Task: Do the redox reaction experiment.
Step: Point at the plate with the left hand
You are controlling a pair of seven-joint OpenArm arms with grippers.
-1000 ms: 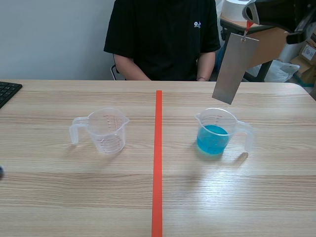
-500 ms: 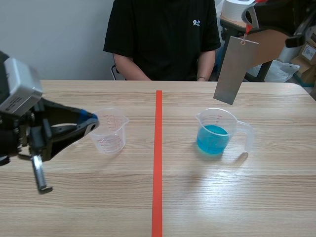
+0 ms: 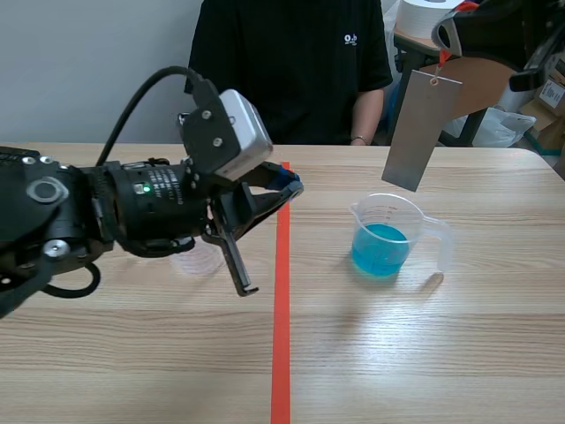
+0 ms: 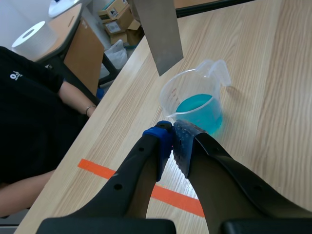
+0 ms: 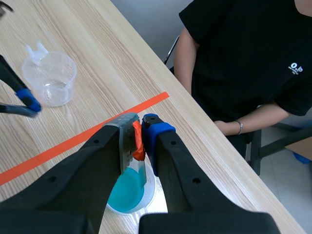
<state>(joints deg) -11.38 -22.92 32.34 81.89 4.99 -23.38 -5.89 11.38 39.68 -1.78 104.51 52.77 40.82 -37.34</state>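
Your left gripper (image 4: 171, 141) is closed on nothing, pads touching, and the blue beaker (image 4: 197, 105) stands just ahead of its tips. The empty beaker (image 5: 50, 78) stands close beside that arm. Your right gripper (image 5: 139, 129) pinches the red tab (image 5: 138, 141) so that the plate (image 3: 415, 132) hangs free below it, over the blue beaker and clear of the rim, probably poised for dipping. A person (image 3: 291, 62) sits beyond.

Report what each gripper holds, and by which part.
The right gripper holds the metal plate by the orange-red tab at its top end. The left gripper is shut on nothing.
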